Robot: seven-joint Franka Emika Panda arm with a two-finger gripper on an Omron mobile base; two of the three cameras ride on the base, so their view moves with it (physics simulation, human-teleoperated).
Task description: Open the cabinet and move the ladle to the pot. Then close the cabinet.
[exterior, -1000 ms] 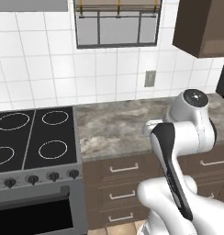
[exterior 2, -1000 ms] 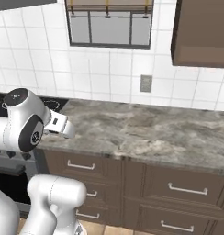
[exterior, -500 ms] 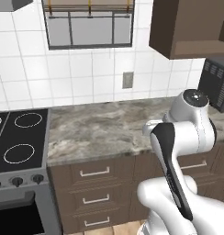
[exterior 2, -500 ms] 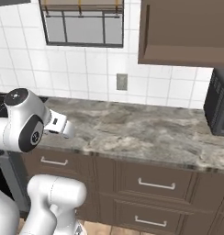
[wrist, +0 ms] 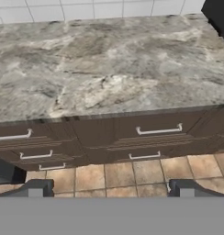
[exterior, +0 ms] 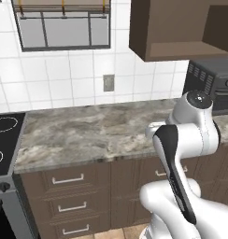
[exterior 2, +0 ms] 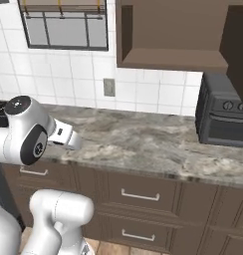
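The cabinet (exterior 2: 173, 35) — seen at the upper right of both base views — is judged rigid and hinged, best taken by its bar handle, not discernible here, while the end effector (wrist: 109, 188) is spread apart, empty, over the floor in front of the worktop (wrist: 104, 69).

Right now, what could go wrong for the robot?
1. The gripper is open, holds nothing and looks down in front of the counter, far below the cabinet, so reaching up may need a big swing.
2. A black oven sits on the counter under the cabinet; the arm might bump it.
3. The cabinet's handle cannot be seen, so a grab could miss.
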